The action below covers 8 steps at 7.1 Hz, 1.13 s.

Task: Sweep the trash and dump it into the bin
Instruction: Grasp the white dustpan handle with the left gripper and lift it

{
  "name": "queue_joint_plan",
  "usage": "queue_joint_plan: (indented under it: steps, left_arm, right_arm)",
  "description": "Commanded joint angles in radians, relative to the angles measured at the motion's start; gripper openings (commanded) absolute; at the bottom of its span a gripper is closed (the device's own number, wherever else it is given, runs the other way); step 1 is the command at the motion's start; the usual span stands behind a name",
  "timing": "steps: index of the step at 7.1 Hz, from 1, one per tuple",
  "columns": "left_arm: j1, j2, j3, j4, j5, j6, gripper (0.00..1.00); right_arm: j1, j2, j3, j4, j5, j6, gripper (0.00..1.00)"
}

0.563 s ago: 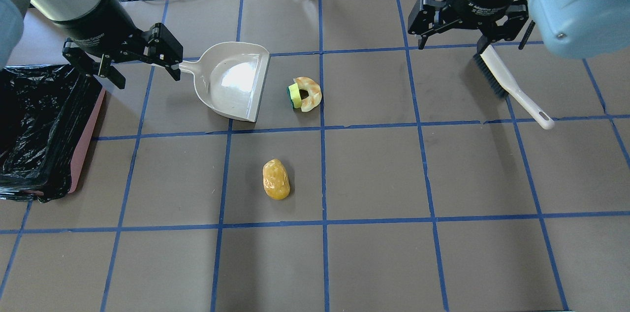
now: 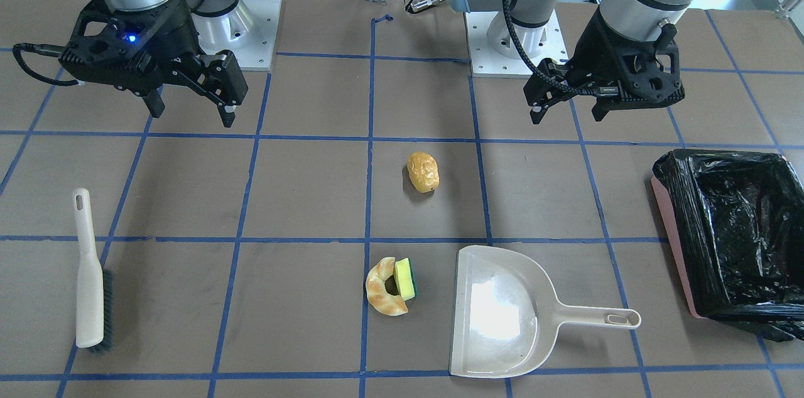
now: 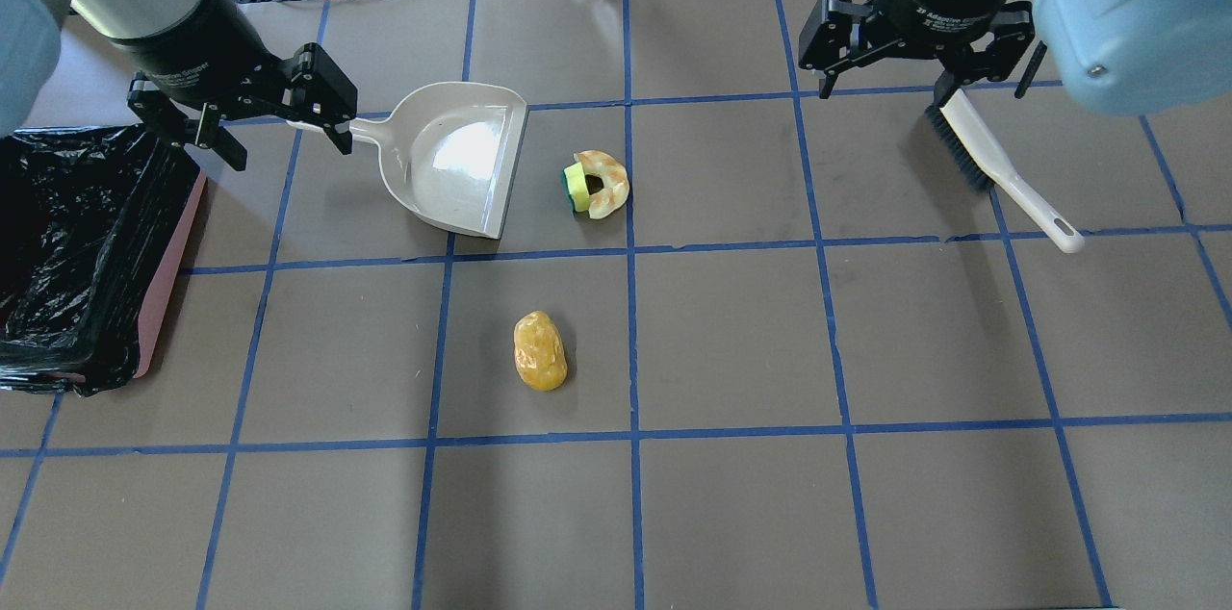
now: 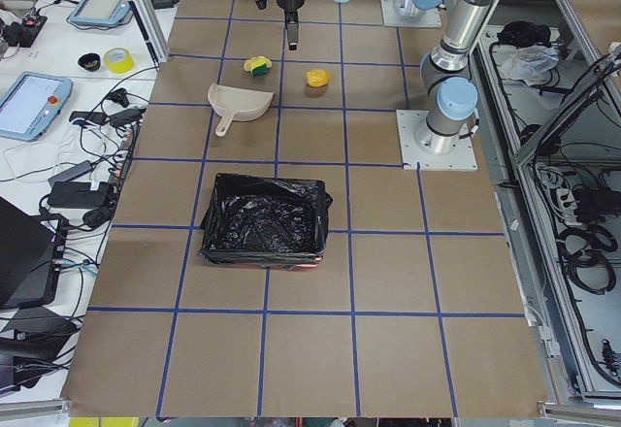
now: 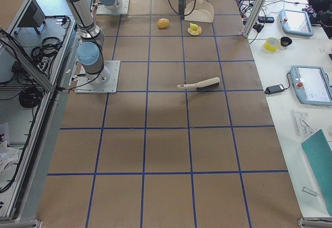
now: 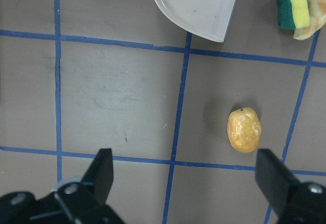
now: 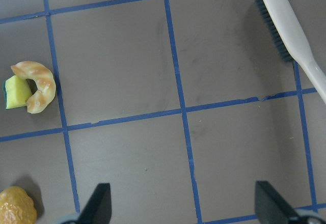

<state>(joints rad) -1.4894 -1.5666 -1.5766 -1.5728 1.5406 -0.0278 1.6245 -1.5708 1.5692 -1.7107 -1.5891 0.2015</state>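
Starting step: nothing picked up yet, both tools lie loose on the counter [image 3: 731, 514], so I'd call this pre-grasp.
Trash: bread roll [image 3: 540, 350] sits alone near mid-counter; croissant pastry [image 3: 608, 184] curls around the yellow sponge [image 3: 577, 188], touching it, just beside the dustpan's open lip.
Dustpan: beige dustpan [image 3: 450, 154] flat on the counter, mouth toward the pastry and sponge, handle pointing toward the bin side.
Bin: pink bin [image 3: 169, 273] with black bag liner at the counter's left end, well apart from all three trash items, nothing visible inside.
Brush: white-handled brush [image 3: 1001, 169] lies on the right side, bristle end toward the far edge, far from the trash.
Left gripper: left gripper [image 3: 274, 114] hangs above the counter near the dustpan handle, fingers spread wide, holding nothing.
Right gripper: right gripper [image 3: 884, 57] hangs off to the side of the brush, fingers spread apart, empty.
Next move, my read: left needs to drop onto the dustpan handle and close; right needs to come down on the brush handle, which runs at a slant, so wrist must line up across it.
Risk: roll sits off from the dustpan mouth, likely needs a longer sweep or a dustpan shift.
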Motion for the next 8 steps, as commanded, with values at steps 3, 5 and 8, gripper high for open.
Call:
queue_joint_plan:
  steps: [3, 5, 8]
  left_arm:
    - [0.005, -0.004, 0.006, -0.001, 0.006, 0.0, 1.0]
    - [0.005, -0.044, 0.001, 0.04, 0.007, -0.068, 1.0]
    - [0.006, -0.093, 0.0, 0.125, 0.006, -0.26, 1.0]
  right_arm:
    - [0.0, 0.0, 0.0, 0.003, 0.0, 0.001, 1.0]
    - [0.0, 0.0, 0.0, 0.003, -0.002, 0.001, 1.0]
    - [0.0, 0.0, 0.0, 0.005, 0.0, -0.001, 1.0]
